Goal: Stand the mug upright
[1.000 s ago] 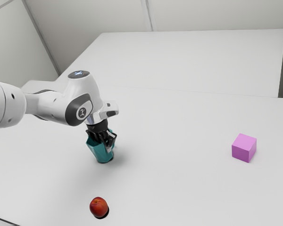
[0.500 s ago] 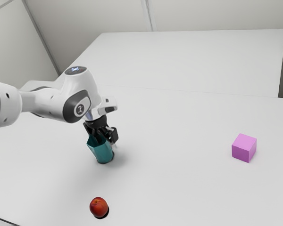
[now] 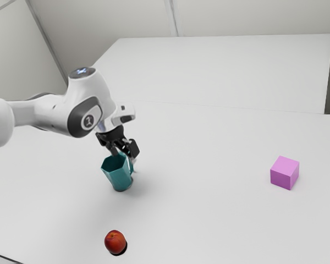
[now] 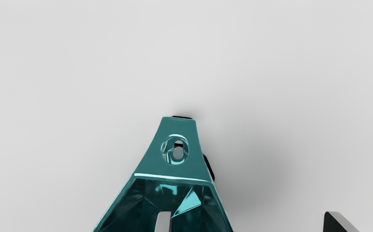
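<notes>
Jaws stand wide open, gripping nothing: one finger (image 4: 163, 222) over mug's mouth, other outside. My gripper (image 3: 124, 153) hovers left of centre in exterior frame. Teal mug (image 3: 119, 177), lower left, stands upright, handle (image 4: 179, 128) sideways. Probably light, stiff, slippery; narrow base might tip if bumped. Best hold, if needed: rim wall. Red fruit (image 3: 115, 241) nearer bottom edge.

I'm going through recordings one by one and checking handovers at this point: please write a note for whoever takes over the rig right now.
Gripper: open, one finger over the open top of the mug, the other outside it.
Mug: on the table, top facing up.
Done: the mug looks upright.
Left: probably only backing away without nudging it.
</notes>
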{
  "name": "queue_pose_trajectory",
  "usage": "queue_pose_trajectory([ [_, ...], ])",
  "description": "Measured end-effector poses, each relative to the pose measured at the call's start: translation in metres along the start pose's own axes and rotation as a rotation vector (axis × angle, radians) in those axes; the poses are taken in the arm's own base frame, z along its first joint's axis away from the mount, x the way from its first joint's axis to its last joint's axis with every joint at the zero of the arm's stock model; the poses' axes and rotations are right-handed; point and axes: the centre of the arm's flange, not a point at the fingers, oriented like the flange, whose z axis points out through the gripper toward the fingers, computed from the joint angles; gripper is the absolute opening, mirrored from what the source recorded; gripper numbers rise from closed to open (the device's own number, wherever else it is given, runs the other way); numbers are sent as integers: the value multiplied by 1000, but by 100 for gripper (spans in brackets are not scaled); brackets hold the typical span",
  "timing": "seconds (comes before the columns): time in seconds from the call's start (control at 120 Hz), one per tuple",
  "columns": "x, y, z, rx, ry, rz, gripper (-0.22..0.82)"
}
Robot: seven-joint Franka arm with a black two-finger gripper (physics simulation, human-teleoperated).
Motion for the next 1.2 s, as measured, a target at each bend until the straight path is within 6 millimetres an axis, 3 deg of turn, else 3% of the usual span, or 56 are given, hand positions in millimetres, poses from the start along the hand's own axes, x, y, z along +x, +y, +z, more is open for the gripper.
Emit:
queue_pose_trajectory([
  [0.233, 7, 6, -29, -9, 13, 3, 55],
  [0.567, 35, -2, -89, -29, -52, -43, 58],
  [0.8, 51, -5, -111, -30, -95, -55, 58],
  [0.95, 63, -11, -141, -26, -96, -66, 58],
  [1.2, 66, -19, -189, -22, -102, -82, 58],
])
